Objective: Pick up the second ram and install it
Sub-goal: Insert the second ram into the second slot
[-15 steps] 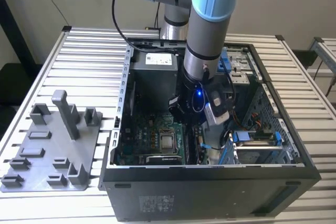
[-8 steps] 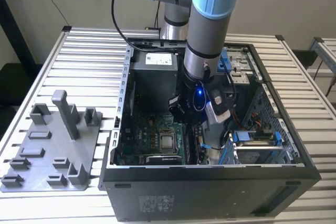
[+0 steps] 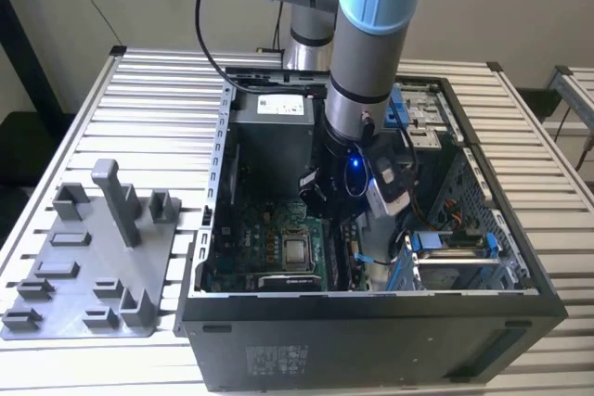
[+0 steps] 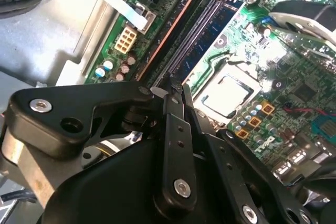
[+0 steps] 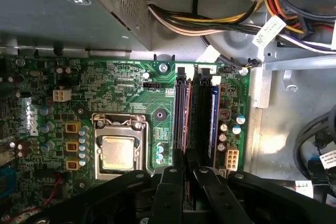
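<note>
In the first wrist view the second ram (image 5: 184, 119) (image 4: 168, 30) shows edge-on as a thin dark stick with a brownish edge, standing over the memory slots of the green motherboard (image 5: 121, 82). One end of it runs in between my fingertips. My gripper (image 5: 186, 157) (image 4: 175, 85) is shut on it, with the black fingers (image 5: 177, 174) pinched close together. In the exterior view the gripper (image 3: 339, 215) is down inside the open computer case (image 3: 371, 322), above the board. A slot beside it holds another stick with a blue label (image 5: 213, 119) (image 4: 210, 30).
The processor socket (image 5: 118, 150) lies beside the slots. Bundled cables (image 5: 220, 19) and the grey power-supply box (image 3: 274, 104) crowd the far end of the case. The drive cage (image 3: 455, 248) stands on the exterior view's right. A grey fixture tray (image 3: 93, 266) with upright posts sits on the table at its left.
</note>
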Controlling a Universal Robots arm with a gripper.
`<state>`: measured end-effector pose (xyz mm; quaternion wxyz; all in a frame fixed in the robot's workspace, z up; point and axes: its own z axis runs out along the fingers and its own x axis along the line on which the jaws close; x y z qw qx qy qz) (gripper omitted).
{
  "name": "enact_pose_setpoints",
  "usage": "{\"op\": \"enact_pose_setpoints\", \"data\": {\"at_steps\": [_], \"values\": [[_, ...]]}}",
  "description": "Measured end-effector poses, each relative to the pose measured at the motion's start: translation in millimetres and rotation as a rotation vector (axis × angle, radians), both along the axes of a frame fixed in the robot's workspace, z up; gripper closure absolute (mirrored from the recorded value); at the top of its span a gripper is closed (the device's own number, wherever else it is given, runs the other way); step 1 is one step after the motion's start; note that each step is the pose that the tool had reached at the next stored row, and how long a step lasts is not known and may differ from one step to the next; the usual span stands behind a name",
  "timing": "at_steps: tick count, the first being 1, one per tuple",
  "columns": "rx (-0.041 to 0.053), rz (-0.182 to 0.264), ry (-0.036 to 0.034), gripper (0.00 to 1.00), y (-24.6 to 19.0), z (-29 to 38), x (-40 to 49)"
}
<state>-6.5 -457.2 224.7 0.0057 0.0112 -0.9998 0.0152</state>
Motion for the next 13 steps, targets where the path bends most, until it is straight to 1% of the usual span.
{"op": "enact_pose_setpoints", "data": {"at_steps": [4,13], "values": [[-0.0004,0.004,0.0001,0.86,-0.1,-0.2,0.4],[0.0000,0.006,0.0000,0.86,0.0,-3.4,1.0]]}}
